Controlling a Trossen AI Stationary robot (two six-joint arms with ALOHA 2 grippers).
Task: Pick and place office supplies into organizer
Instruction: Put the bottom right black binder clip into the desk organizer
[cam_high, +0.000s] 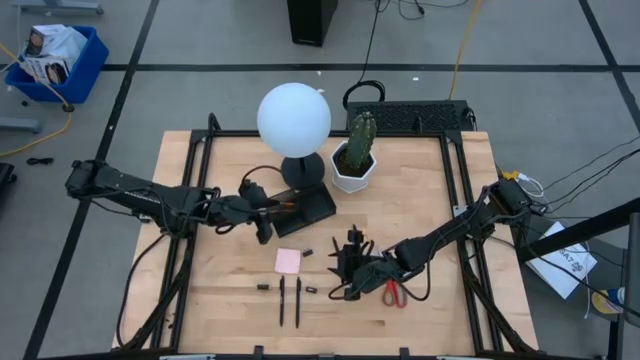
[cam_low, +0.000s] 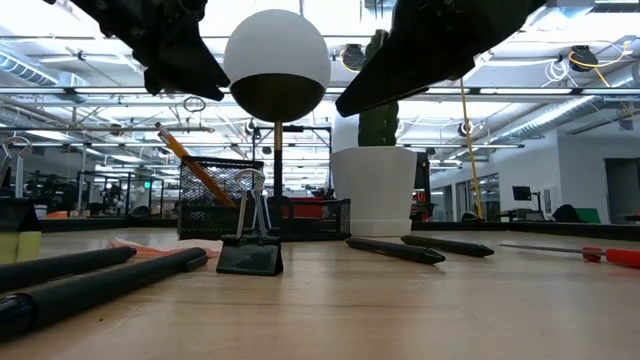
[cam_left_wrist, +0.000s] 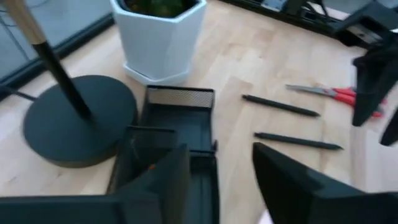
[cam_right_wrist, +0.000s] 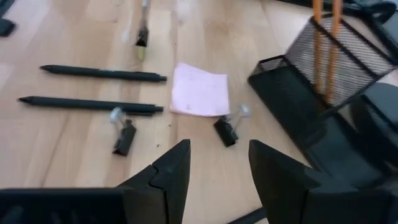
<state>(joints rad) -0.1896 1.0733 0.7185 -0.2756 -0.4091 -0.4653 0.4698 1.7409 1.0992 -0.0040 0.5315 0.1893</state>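
Observation:
The black organizer (cam_high: 308, 206) stands beside the lamp base, with orange pencils (cam_right_wrist: 318, 50) leaning upright in its mesh cup (cam_low: 215, 190). My left gripper (cam_left_wrist: 221, 158) hovers open just over the organizer's near-left end (cam_high: 270, 214), with nothing between its fingers. My right gripper (cam_right_wrist: 217, 155) is open above the table (cam_high: 342, 266), pointing at the pink sticky-note pad (cam_right_wrist: 199, 90). Two black pens (cam_right_wrist: 102, 73) and three dark clips (cam_right_wrist: 124, 138) lie flat near the pad. Two more pens (cam_left_wrist: 280, 106) and the red-handled scissors (cam_high: 395, 293) lie on the wood.
The lamp with its white globe (cam_high: 293, 118) and round black base (cam_left_wrist: 78, 124) stands left of the white cactus pot (cam_high: 354, 170), both just behind the organizer. A black frame (cam_high: 455, 190) borders the table.

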